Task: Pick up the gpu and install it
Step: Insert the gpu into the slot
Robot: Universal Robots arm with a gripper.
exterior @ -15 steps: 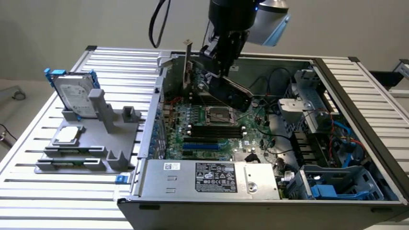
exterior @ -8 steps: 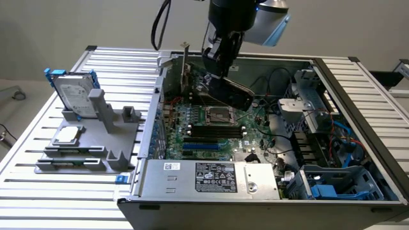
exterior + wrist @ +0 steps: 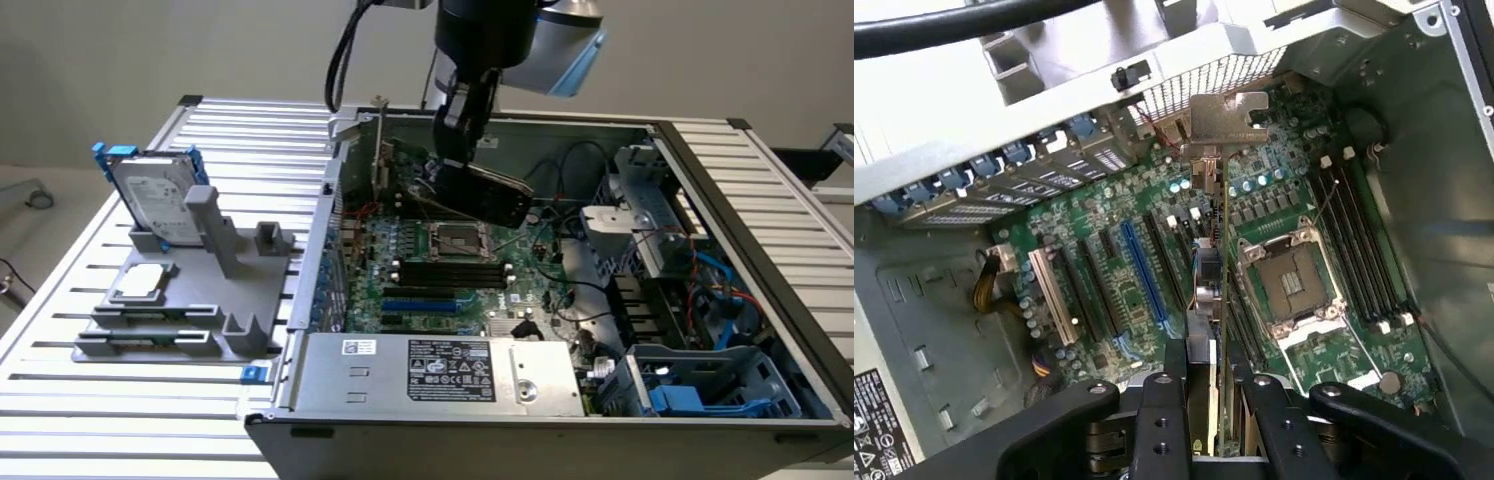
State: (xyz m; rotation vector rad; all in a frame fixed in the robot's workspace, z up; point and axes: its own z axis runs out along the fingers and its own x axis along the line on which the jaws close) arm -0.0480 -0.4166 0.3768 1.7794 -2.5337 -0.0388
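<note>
The gpu (image 3: 491, 196) hangs tilted inside the open computer case, just above the motherboard (image 3: 414, 290), with its black cover facing the exterior camera. My gripper (image 3: 455, 150) comes down from above and is shut on the card's upper edge. In the wrist view the gpu (image 3: 1218, 270) appears edge-on between my two black fingers (image 3: 1160, 420), and its metal bracket (image 3: 1229, 115) points toward the case's rear wall. The card hovers over the expansion slots, between the blue slot (image 3: 1139, 270) and the CPU socket (image 3: 1291, 285); I cannot tell whether it touches a slot.
A grey fixture (image 3: 187, 300) at the exterior view's left holds a hard drive in a blue frame (image 3: 154, 200) and a small silver CPU chip (image 3: 144, 283). The power supply (image 3: 427, 370), drive cage (image 3: 707, 385) and cables (image 3: 721, 290) crowd the case around the board.
</note>
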